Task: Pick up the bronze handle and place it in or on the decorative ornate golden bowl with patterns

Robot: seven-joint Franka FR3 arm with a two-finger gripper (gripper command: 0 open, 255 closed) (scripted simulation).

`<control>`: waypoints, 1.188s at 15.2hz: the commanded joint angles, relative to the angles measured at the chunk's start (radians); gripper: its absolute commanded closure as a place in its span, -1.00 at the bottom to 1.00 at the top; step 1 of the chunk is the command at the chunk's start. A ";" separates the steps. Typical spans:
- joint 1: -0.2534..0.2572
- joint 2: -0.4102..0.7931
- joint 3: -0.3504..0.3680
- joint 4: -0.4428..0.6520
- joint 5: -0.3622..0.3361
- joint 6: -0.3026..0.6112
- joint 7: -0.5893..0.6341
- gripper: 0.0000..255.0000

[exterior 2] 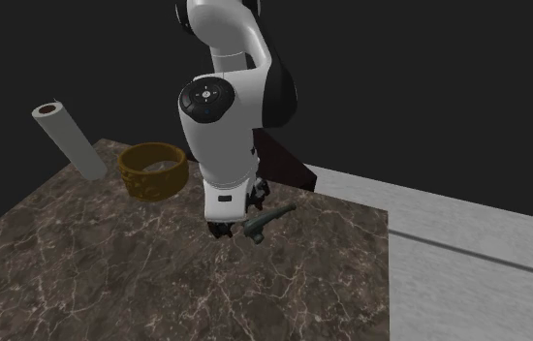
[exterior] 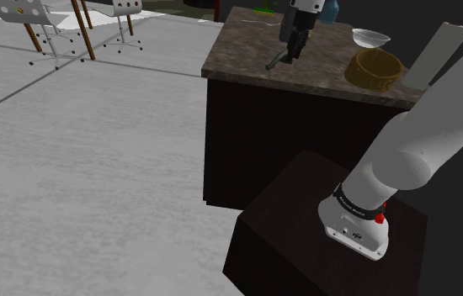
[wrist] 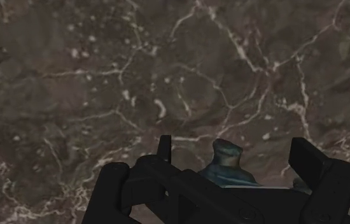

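Gripper (wrist: 234,151) hangs low over the dark veined marble counter (exterior: 247,50), pointing down. Fingers (wrist: 165,147) are spread. The handle (wrist: 226,158), dark greenish w/ a tarnished look, sits betw. them, w/ a strip of marble showing on each side, so they bracket it w/o touching.

In the second ext. view the handle sticks out from under the fingertips toward that view's right, slanted. It seems to lie on the marble, but can't tell if it's fully flat.

The ornate golden bowl (exterior 2: 153,170), round w/ patterned wall, stands on the same counter, well apart from handle and gripper, at the shoulder view's right of them.

A clear glass bowl (exterior: 370,37) sits just behind the golden one. A pale grey roll (exterior 2: 69,140) stands tilted beside it, near the counter's right end.

The arm rises from the dark box stand (exterior: 306,244). Metal chairs (exterior: 28,17) are far off on the grey floor.
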 commanded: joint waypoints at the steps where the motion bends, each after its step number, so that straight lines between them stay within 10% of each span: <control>1: 0.000 0.000 0.000 -0.001 0.000 0.002 0.000 -1.00; 4: 0.000 0.000 0.000 -0.001 0.000 0.002 0.000 -1.00; 5: 0.000 0.000 0.000 -0.001 0.000 0.002 0.000 1.00; 18: 0.001 -0.007 0.003 0.045 -0.003 -0.051 0.005 1.00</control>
